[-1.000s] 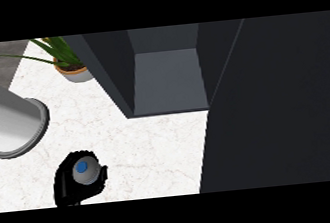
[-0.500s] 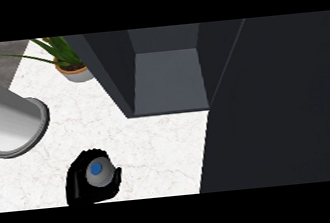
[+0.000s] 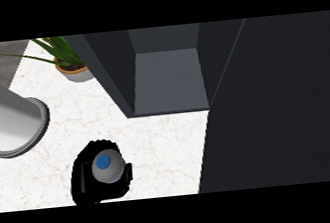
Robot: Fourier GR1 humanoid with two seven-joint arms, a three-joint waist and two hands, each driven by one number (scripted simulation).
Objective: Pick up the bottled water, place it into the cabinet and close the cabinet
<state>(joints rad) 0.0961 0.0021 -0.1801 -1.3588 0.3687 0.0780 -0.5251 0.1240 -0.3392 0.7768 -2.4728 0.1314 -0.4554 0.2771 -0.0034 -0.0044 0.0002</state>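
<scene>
The bottled water (image 3: 108, 170) shows from above as a pale grey round body with a blue cap. My left hand (image 3: 82, 177) is shut on it, with black fingers curled round its left and far sides and another finger tip at its right. It is low over the white marble counter (image 3: 163, 144), in front of and to the left of the cabinet. The dark cabinet (image 3: 166, 80) stands open, and its grey inner floor shows. Its door (image 3: 278, 102) hangs open at the right. My right hand does not show.
A large light grey cylinder (image 3: 5, 116) lies at the left, close to the hand. A potted plant (image 3: 73, 69) stands at the back left beside the cabinet's side wall. The open door fills the right side of the view.
My left hand has carried the bottle to the right and slightly toward the back. The cabinet, door, cylinder and plant have not moved.
</scene>
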